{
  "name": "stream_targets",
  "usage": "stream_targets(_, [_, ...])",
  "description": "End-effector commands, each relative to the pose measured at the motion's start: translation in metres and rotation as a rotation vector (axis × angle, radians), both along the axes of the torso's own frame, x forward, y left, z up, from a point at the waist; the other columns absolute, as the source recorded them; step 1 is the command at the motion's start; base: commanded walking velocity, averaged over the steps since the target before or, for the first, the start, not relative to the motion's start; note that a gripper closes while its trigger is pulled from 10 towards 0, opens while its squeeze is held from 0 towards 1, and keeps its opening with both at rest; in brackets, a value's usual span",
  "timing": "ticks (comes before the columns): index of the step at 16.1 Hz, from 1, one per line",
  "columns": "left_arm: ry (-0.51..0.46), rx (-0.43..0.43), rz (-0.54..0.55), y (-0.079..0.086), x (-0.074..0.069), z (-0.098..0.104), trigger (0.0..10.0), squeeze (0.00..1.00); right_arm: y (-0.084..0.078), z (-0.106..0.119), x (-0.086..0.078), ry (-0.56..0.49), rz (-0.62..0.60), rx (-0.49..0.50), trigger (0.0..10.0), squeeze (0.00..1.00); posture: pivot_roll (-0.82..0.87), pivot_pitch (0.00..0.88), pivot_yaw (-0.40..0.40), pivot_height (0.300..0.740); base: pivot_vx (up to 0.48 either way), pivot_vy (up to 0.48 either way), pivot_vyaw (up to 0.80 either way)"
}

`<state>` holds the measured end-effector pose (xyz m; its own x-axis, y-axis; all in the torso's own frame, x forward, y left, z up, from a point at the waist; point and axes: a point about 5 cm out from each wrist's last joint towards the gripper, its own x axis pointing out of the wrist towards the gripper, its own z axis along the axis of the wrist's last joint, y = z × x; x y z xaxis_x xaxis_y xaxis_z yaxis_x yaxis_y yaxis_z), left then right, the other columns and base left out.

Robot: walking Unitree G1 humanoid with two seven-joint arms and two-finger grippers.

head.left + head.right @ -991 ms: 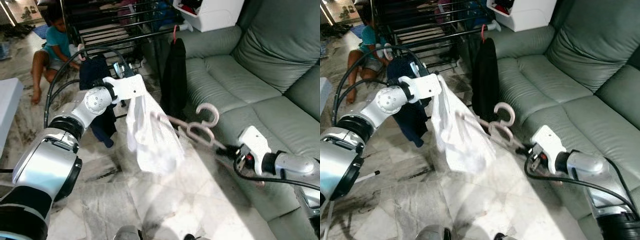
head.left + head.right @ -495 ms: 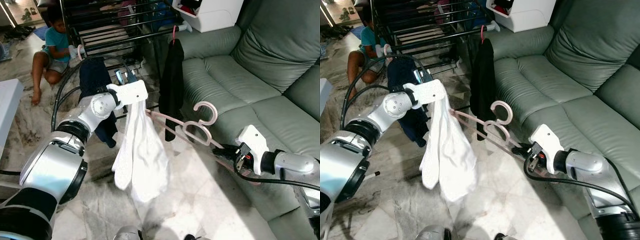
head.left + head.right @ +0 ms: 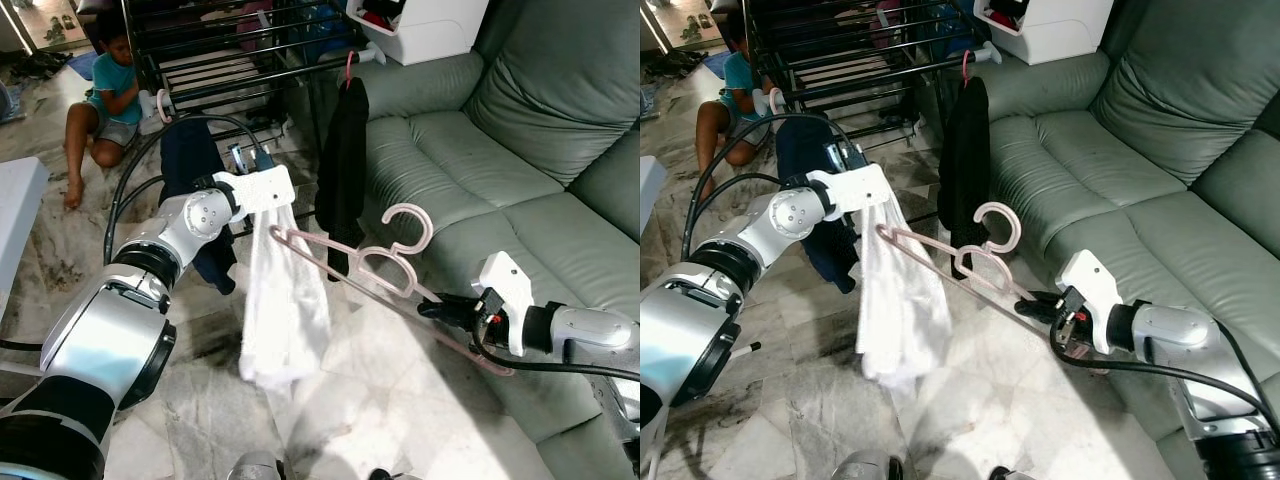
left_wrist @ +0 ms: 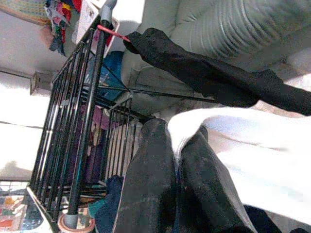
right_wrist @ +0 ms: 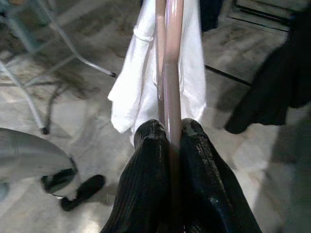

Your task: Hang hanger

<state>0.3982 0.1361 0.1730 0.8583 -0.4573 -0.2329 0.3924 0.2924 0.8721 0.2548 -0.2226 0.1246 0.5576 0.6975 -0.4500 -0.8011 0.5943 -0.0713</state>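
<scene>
Gripping the shoulder bar of a pale pink plastic hanger (image 3: 372,268), the right end effector (image 3: 440,308) is pinching the bar between its two closed black fingers (image 5: 151,165) and is holding the hanger out over the marble floor (image 3: 330,400), in front of the grey-green leather sofa (image 3: 480,150). The hanger is lying tilted in the air, its hook (image 3: 998,226) pointing up and its far end reaching toward the white cloth garment (image 3: 285,300). The left end effector (image 4: 175,160) is clamping the top edge of this white garment between its closed fingers, so that the cloth is hanging straight down beside the hanger's far end. Behind the left arm, a dark navy garment (image 3: 190,170) is draping from the black metal drying rack (image 3: 220,60). A black garment (image 3: 343,160) is hanging on a red hanger hook (image 3: 349,66) from the same rack, next to the sofa arm. A person in a teal shirt (image 3: 105,95) is sitting on the floor beyond the rack.
</scene>
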Motion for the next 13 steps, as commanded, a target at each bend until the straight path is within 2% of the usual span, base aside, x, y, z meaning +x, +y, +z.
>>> stream_targets(1, [-0.039,-0.038,-0.026,-0.001,0.003,0.018,10.0,0.0,-0.004,-0.002,0.007,-0.037,-0.049,-0.054,10.0,0.0,-0.03,0.0,0.068,0.74,0.0,0.0,0.0])
stream_targets(5, [-0.062,-0.046,0.008,0.01,0.003,0.018,10.0,0.0,0.002,0.003,0.001,-0.011,-0.002,0.013,10.0,0.0,-0.03,0.0,0.067,0.74,0.0,0.0,0.0])
stream_targets(7, [-0.087,-0.025,0.072,0.019,0.003,0.012,10.0,0.0,0.004,0.02,-0.003,-0.014,0.059,0.107,10.0,0.0,-0.03,0.0,0.066,0.74,0.0,0.0,0.0])
stream_targets(11, [-0.025,-0.002,0.063,0.02,0.001,0.003,10.0,0.0,-0.02,0.027,0.005,-0.067,-0.01,-0.033,10.0,0.0,-0.04,0.0,0.067,0.74,0.0,0.0,0.0])
stream_targets(13, [-0.019,0.007,0.052,0.019,0.0,0.001,10.0,0.0,-0.026,0.027,0.004,-0.048,-0.022,-0.085,10.0,0.0,-0.04,0.0,0.067,0.74,0.0,0.0,0.0])
